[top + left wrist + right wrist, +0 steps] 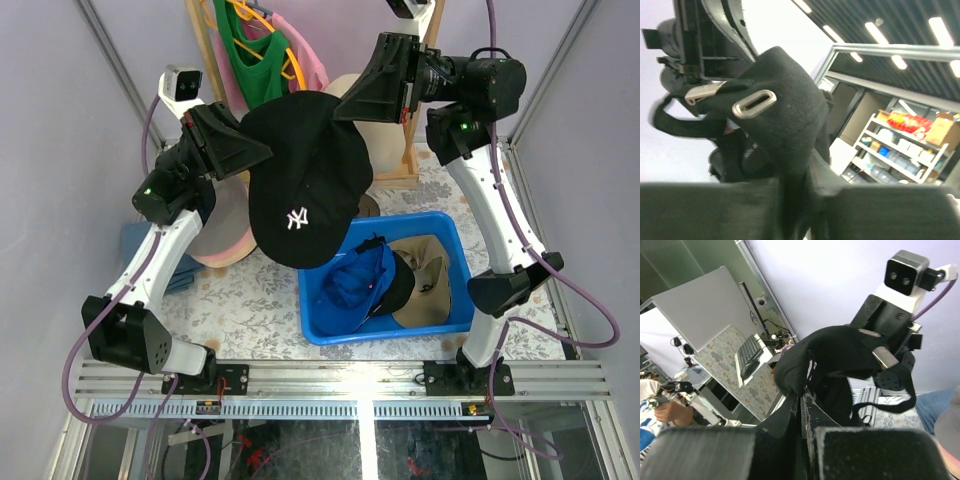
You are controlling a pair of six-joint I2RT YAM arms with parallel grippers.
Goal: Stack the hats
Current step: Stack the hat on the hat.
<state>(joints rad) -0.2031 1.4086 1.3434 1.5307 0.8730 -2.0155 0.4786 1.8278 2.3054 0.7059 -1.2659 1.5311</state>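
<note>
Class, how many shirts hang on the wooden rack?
2: a green shirt in front, and a pink shirt behind it, showing to its right. More could be hidden behind the black cap.

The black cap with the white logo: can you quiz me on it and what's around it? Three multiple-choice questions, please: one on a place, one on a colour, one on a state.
1. Where is the black cap?
A. flat on the table
B. inside the bin
C. up in the air, between the left gripper and the right gripper

2. What colour is the bin on the table?
A. red
B. blue
C. green

3. How is the right gripper?
A. wide open, holding nothing
B. shut on the cap's fabric
C. resting on the table

Answers:
1 C: the top view shows the cap hanging above the table, with a gripper at each side of it.
2 B: its rim and walls are bright blue.
3 B: the right wrist view shows black fabric pinched between its two fingers.
</note>
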